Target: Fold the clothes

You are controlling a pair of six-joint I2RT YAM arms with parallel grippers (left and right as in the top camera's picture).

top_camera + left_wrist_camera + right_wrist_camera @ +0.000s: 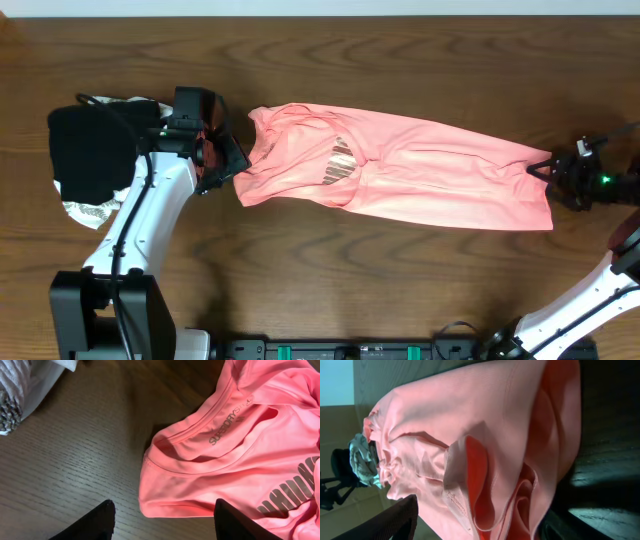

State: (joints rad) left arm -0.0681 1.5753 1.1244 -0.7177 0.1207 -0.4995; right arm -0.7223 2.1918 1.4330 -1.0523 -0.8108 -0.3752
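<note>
Across the mid-tabletop [320, 60]: shirt [430, 170], salmon-pink, lying lengthwise, rumpled and doubled over itself. Collar end toward the left pincer [228, 160], hem end toward the right pincer [545, 168]. Gold-brown lettering [342, 160] half lost in a crease.

Left pincer: parted, empty, just beside the collar [175, 442]. One of its fingers [95, 522] over bare wood, the other over the shirt's edge.

Right pincer: wide, straddling the bunched hem [465, 485]. Cloth between the fingers [395, 520], no pinch to be seen.

Far left, apart from the shirt: black garment [90, 150] on a white patterned cloth [90, 212]. Not part of the job.

Step in hand, by judgement: taking hold of both ends to draw the shirt flat before any fold.

Handling notes:
- Gather every hem layer in one bite, not the top fold alone.
- Take the collar at its ribbed band, where the soft knit should slip least.
- Pull evenly from both ends, low over the wood, to avoid dragging the whole shirt sideways.
- Smooth the central crease before folding.

Hidden or unclear:
- Sleeves not to be made out, likely tucked under.
- Layer count at the hem uncertain.
- Fingertips visible in both wrist views, but contact with cloth cannot be told.
- Lettering unreadable.
- White cloth mostly covered.
</note>
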